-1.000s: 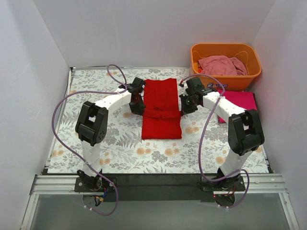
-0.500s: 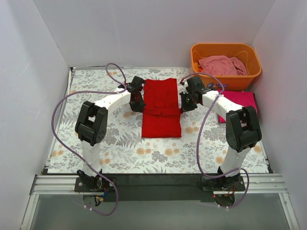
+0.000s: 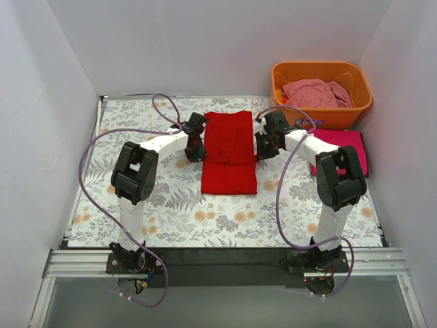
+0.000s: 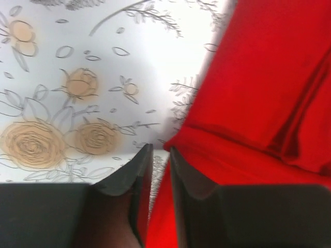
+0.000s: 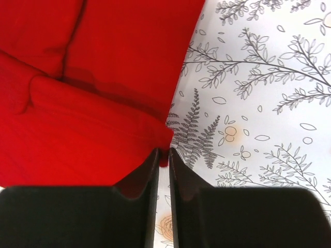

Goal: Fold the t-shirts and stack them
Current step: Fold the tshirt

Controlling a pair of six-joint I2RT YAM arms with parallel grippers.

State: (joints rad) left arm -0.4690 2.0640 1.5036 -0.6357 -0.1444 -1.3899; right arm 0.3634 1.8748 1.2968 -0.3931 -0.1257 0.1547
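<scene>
The bright red t-shirt (image 3: pixel 230 154) lies folded lengthwise mid-table, its near part doubled over. My left gripper (image 3: pixel 196 145) sits at the fold's left edge and my right gripper (image 3: pixel 263 145) at its right edge. In the left wrist view the left gripper (image 4: pixel 159 150) has its jaws a narrow slit apart, red cloth (image 4: pixel 258 103) lying in the gap. The right gripper (image 5: pixel 164 151) is likewise slightly parted, with the red corner (image 5: pixel 103 77) between its tips. The magenta-pink t-shirt (image 3: pixel 345 145) lies folded at the right. The pale pink t-shirt (image 3: pixel 314 92) is heaped in the basket.
The orange basket (image 3: pixel 321 66) stands at the back right corner, just behind the magenta shirt. White walls close in the left, back and right sides. A floral cloth (image 3: pixel 171 205) covers the table. Purple cables loop over both arms.
Both grippers have carried the red shirt's fold a little farther back. Their jaws, shut on the cloth before, have now parted slightly.
</scene>
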